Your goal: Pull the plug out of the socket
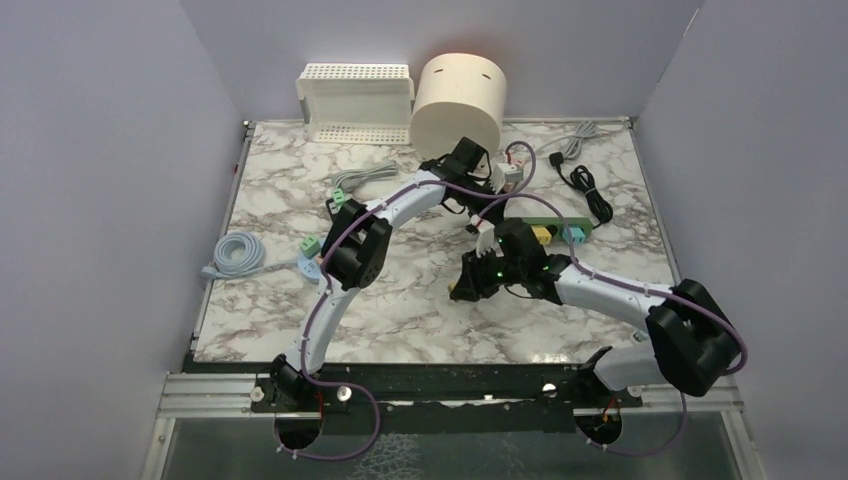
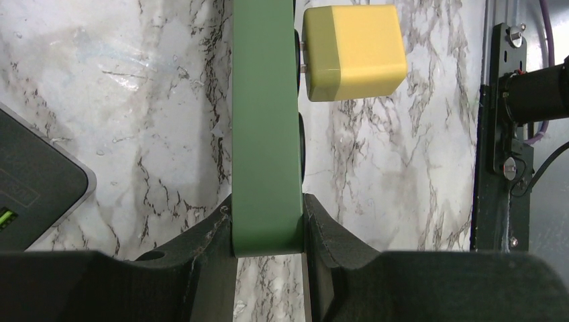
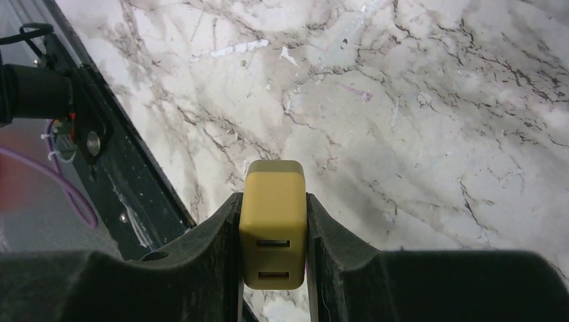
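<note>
Plainly, the work is split so that a pull moves only one thing. The left fingers [image 2: 201,248] are clamped across one end of the green socket strip [image 2: 266,121], bracing it so it cannot follow. The right fingers [image 3: 208,241] are closed on the side faces of the yellow plug [image 2: 352,54]. The plug sits well away from the strip's socket face over the marble desk [image 2: 134,100]. I judge it wholly free; letting it go on the desk should finish.
</note>
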